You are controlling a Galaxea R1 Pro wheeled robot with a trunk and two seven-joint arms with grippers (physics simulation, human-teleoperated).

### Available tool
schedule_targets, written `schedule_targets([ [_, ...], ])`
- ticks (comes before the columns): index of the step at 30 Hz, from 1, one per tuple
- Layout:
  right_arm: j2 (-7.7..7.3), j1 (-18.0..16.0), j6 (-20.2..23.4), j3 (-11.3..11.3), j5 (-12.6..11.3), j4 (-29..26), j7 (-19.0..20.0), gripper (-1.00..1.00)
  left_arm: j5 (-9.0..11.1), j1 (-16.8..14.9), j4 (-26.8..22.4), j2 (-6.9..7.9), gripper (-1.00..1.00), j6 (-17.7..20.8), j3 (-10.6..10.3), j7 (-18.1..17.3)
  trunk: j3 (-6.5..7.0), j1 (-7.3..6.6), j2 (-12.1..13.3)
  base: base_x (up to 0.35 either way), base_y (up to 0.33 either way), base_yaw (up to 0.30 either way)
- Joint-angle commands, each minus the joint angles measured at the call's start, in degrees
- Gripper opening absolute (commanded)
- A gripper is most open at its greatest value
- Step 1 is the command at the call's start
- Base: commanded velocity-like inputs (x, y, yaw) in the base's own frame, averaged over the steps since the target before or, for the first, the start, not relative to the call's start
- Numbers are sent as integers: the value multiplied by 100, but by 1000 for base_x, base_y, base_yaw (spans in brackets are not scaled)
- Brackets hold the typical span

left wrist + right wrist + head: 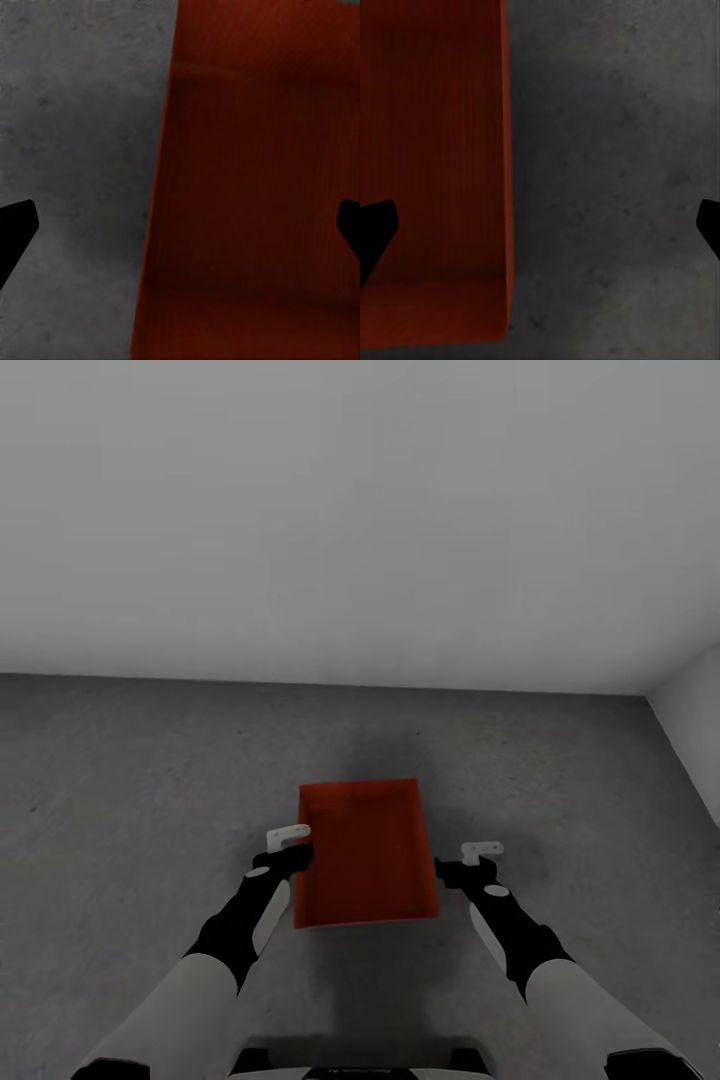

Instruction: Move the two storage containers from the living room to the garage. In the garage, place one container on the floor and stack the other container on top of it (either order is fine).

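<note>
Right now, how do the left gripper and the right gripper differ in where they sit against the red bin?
The left gripper straddles the storage container's left wall, rim between its fingers; the right gripper straddles the right wall, also with the rim between its fingers. The left is close against the bin, the right is just as close. Both are open and point down.

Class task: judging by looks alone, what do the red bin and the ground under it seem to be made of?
Storage container: probably moulded plastic, matte orange-red with fine ribbing on its walls, though the render leaves that open. Floor: looks like rough concrete, dark grey and speckled, without sheen.
</note>
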Motion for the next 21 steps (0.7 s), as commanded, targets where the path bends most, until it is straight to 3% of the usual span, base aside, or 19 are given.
schedule_targets([
  [1,-3,0,40,35,-4,-15,-45,100,58,0,-12,4,100,24,-24,46,16,-23,40,0,0,0],
  [21,-1,0,40,38,-4,-27,-45,100,58,0,-10,5,100,24,-24,46,375,-462,842,0,0,0],
])
